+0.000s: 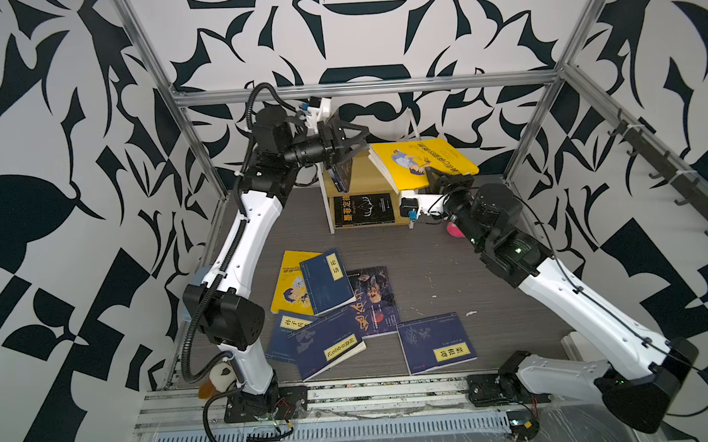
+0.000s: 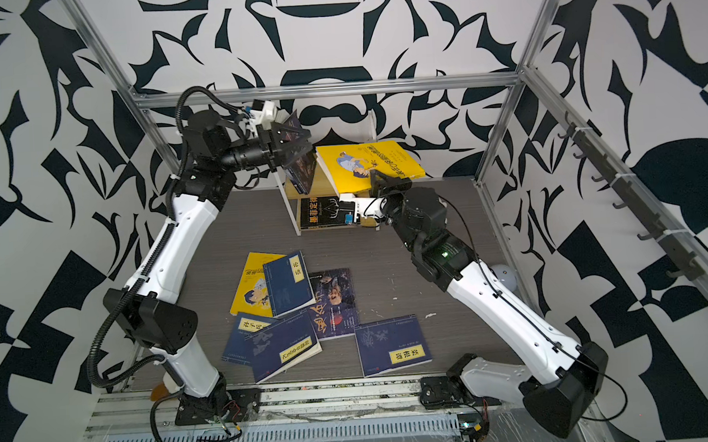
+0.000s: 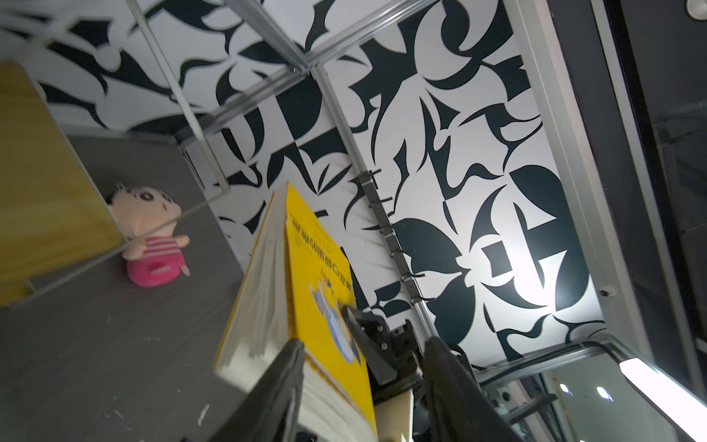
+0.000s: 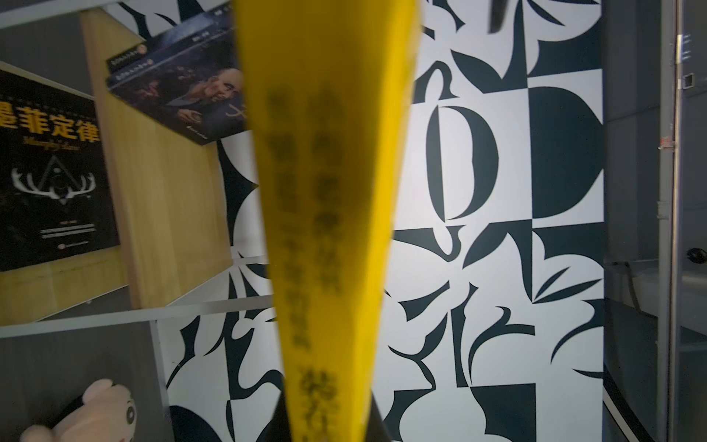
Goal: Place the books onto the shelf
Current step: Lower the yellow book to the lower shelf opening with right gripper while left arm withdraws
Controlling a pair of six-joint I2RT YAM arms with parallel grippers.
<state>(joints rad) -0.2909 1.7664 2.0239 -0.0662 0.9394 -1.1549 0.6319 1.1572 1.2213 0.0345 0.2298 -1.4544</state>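
Top tier of the shelf (image 1: 367, 184): the right gripper (image 1: 435, 175) is clamped on the near edge of a yellow cartoon-cover book (image 1: 420, 160). The book is carried tilted above the tier's right half and is not yet down on the board. The edge grip probably leaves the rest of the book free to slide in.

The left gripper (image 1: 354, 145) sits at the tier's left end with its fingers (image 3: 275, 382) spread and nothing between them. Just below it a dark portrait-cover book (image 1: 341, 175) leans on edge on the top board. The open hand looks placed to steady or catch this book, though I cannot tell whether they touch.

Lower tier: a black book with a gold title (image 1: 363, 210) lies flat — one slot used.

Six more lie on the grey table (image 1: 451, 275), overlapping except one navy book (image 1: 435, 344): another yellow one (image 1: 291, 283), more navy label books (image 1: 326, 281) and a dark calligraphy cover (image 1: 373, 302). Most of the job remains.

A pink plush doll (image 3: 153, 245) sits beside the shelf — leave it.
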